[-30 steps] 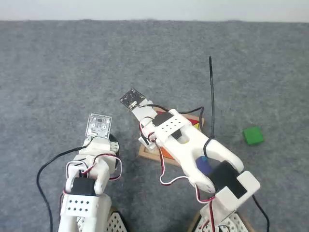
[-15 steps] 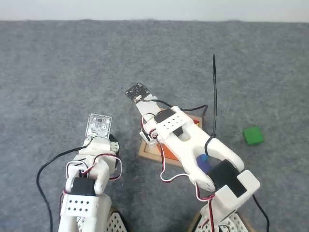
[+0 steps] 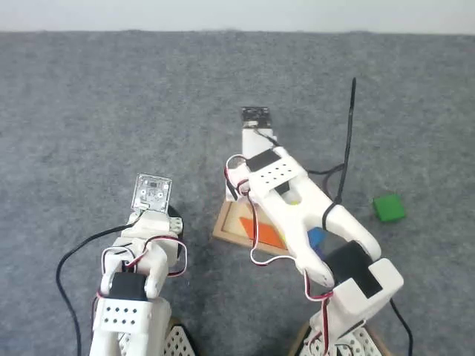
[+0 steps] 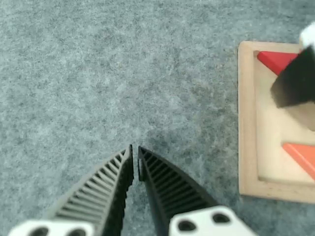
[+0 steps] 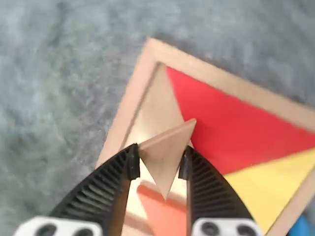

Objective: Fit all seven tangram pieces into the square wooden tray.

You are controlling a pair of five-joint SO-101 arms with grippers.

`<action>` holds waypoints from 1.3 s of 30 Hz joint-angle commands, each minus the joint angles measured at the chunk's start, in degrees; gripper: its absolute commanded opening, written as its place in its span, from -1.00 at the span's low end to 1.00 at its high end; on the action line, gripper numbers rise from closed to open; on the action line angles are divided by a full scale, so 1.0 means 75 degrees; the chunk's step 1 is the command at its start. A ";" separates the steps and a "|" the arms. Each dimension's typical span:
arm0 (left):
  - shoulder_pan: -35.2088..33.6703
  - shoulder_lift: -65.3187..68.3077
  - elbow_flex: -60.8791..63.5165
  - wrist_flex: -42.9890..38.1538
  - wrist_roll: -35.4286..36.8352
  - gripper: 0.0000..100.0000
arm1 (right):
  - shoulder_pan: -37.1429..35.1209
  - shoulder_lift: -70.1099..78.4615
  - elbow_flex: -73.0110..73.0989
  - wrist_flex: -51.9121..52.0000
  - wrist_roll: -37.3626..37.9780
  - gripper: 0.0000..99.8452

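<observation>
My right gripper (image 5: 160, 164) is shut on a pale wooden triangle (image 5: 167, 152) and holds it just above the square wooden tray (image 5: 133, 93), over the bare corner beside the red triangle (image 5: 231, 132). A yellow piece (image 5: 266, 191) and an orange piece (image 5: 162, 211) also lie in the tray. In the high view the right arm (image 3: 278, 185) covers much of the tray (image 3: 223, 226); an orange piece (image 3: 263, 233) and a blue piece (image 3: 315, 237) show beside it. My left gripper (image 4: 135, 157) is shut on nothing, over the carpet beside the tray (image 4: 246, 118).
A green square piece (image 3: 388, 208) lies on the grey carpet to the right of the tray. A black cable (image 3: 347, 133) rises behind the right arm. The left arm (image 3: 148, 245) stays at the near left.
The right arm has swung to the right and farther out over the tray, uncovering the orange piece. The left arm has not moved.
</observation>
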 commanded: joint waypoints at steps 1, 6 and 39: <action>-0.0035 -0.0094 -0.0064 0.0012 0.0035 -0.97 | 0.0088 -0.0557 -0.0645 0.0709 -0.1536 -0.83; -0.0035 -0.0094 -0.0064 0.0012 0.0035 -0.97 | -0.0135 -0.0498 -0.0809 0.1213 -0.2801 -0.79; -0.0035 -0.0094 -0.0064 0.0012 0.0035 -0.97 | -0.0533 -0.1459 0.0305 0.0217 0.5849 -0.99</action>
